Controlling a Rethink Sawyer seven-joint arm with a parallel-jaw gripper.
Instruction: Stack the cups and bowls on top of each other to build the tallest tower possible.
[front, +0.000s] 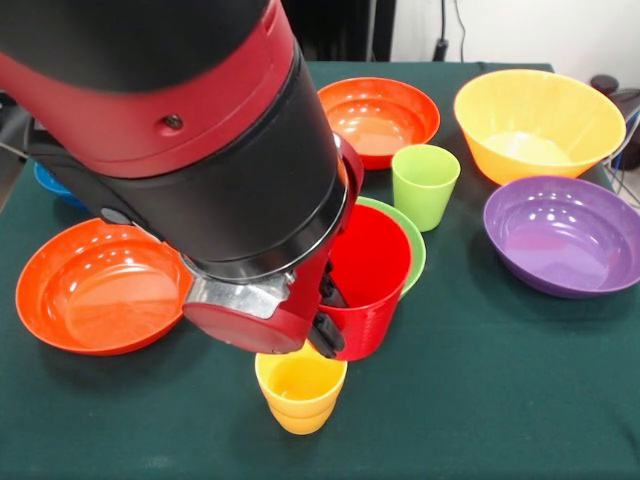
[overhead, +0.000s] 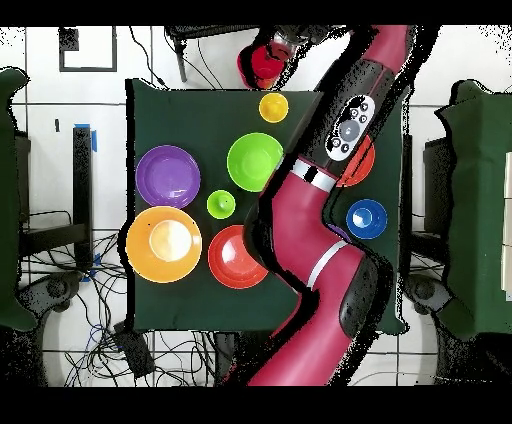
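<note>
Progress: nothing was stacked yet; every piece in view stood apart from the others, so the tower was barely begun.
Gripper: gripper (front: 328, 315), at lower centre of the front view, was clamped on the wall of the red cup (front: 368, 275), seemingly with one finger inside the rim and one outside.
Red cup: it sat just above and right of the yellow cup (front: 300, 390) and looked lifted off the cloth; whether the two touched could not be told.
Likely step: carrying the red cup onto the yellow cup, judged from how close they were.
Green bowl: green bowl (front: 417, 243) was only a rim showing behind the red cup, and lay open at centre in the overhead view.
Left to do: light green cup (front: 425, 185), two red-orange bowls (front: 100, 285) (front: 380, 115), large orange bowl (front: 540, 125), purple bowl (front: 565, 235) and blue bowl (overhead: 366, 218) all waited singly on the table (front: 480, 400).
Second purple bowl: not seen in either view.
Look: glossy plastic, tapered cups far narrower than the bowls.
</note>
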